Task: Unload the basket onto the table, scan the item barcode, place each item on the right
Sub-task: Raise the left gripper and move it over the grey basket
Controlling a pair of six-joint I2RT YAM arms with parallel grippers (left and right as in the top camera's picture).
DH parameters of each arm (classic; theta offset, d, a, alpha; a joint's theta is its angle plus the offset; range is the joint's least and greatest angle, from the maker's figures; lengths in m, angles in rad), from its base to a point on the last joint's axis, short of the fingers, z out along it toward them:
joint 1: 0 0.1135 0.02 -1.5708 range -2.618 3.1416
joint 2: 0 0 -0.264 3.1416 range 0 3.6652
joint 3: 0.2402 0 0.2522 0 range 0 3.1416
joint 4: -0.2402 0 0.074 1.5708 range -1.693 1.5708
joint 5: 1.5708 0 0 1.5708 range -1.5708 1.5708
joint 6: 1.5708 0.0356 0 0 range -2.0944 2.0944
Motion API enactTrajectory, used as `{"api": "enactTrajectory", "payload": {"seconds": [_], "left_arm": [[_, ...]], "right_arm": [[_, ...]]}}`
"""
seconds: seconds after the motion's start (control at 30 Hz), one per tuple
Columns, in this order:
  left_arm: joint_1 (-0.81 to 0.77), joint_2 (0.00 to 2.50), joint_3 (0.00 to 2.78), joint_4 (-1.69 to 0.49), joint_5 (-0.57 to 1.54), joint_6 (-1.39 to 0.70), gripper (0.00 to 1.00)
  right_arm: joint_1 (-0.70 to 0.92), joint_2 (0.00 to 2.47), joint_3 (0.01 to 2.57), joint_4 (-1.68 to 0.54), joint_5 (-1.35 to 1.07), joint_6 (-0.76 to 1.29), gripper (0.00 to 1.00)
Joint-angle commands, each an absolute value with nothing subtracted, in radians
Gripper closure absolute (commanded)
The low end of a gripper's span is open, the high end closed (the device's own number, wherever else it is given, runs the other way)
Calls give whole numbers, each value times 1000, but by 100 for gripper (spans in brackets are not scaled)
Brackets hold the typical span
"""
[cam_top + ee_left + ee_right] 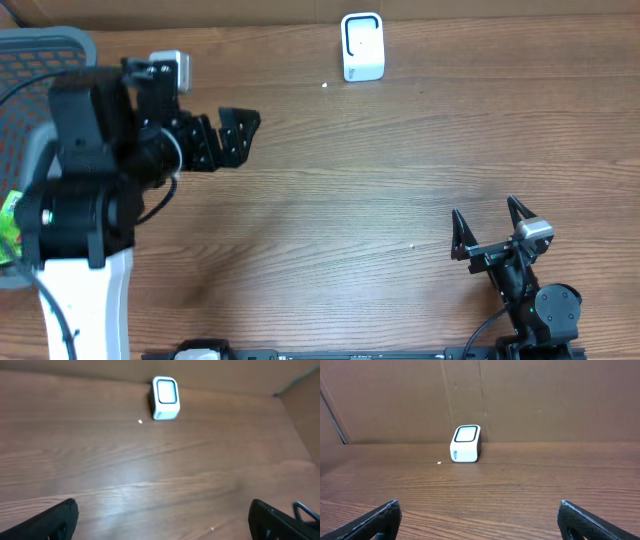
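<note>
A small white barcode scanner [362, 46] with a dark-rimmed window stands at the table's far edge; it also shows in the left wrist view, scanner [165, 397], and the right wrist view, scanner [465, 443]. At the left edge a bit of a green item [8, 222] peeks out of a grey basket [50, 45], mostly hidden by the left arm. My left gripper [243, 138] hovers open and empty over the table's left part, left gripper [162, 520] facing the scanner. My right gripper [485, 210] stands open and empty near the front right, right gripper [480, 517].
The wooden table [380, 170] is backed by a brown cardboard wall [520, 400]. A tiny white speck [325, 85] lies near the scanner. The bulky left arm body [85, 170] covers the basket's right side.
</note>
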State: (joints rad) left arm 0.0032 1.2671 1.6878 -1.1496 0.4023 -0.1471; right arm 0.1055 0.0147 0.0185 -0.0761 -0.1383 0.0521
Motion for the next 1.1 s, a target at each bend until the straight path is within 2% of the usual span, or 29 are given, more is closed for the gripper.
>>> {"api": "enactTrajectory", "payload": {"seconds": [0.0,0.17,0.23,0.3,0.53,0.77,0.9,1.07], "left_arm": [[-1,1314,1721,-1193,546,-127,0],[-1,1360,1721,-1179,544,-127,1],[-1,1371,1723,-1155,543,-128,10],[1,1385,1755,-1158,464,-178,15],[65,1433,2015,-1361,78,-324,10],[312,1474,2209,-1504,-81,-371,0],[519,1493,2208,-1522,-102,-471,0],[671,1559,2208,-1530,-104,-517,0]], "right_arm": [[111,3,8,-72,-131,60,0],[111,3,8,-72,-131,60,0],[111,3,8,-72,-131,60,0],[111,3,8,-72,-131,60,0],[111,3,8,-72,-131,60,0],[111,3,8,-72,-131,60,0],[111,3,8,-72,-131,60,0],[111,3,8,-72,-131,60,0]]}}
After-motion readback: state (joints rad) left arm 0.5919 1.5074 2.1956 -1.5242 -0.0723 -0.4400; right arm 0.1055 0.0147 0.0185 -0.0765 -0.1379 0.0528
